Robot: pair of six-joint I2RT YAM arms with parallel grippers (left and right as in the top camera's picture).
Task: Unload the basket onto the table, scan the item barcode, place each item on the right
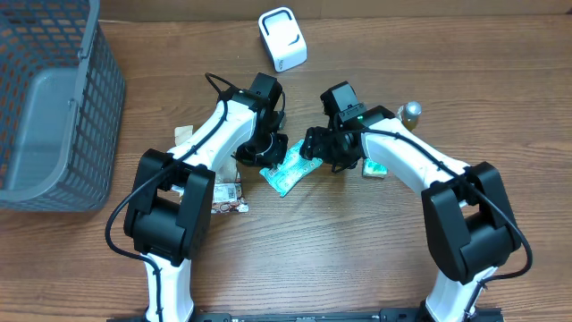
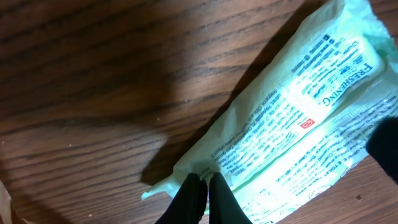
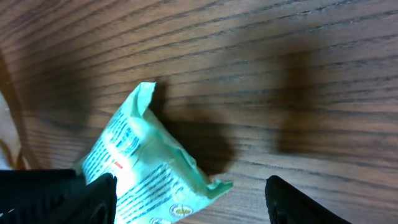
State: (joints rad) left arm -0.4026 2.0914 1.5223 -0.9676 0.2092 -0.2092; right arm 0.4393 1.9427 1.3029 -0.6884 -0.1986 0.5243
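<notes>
meets the green packet (image 1: 290,170) at both ends of its slanted long side: left claw (image 2: 202,186) clenched at one, right claw (image 3: 189,186) spread open over the other.

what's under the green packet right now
Only the wooden table shows around the green packet. Whatever lies beneath it is covered; the left gripper pinches its edge.

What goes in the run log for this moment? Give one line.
left gripper: shut at edge of green packet | right gripper: open over its other end
</notes>
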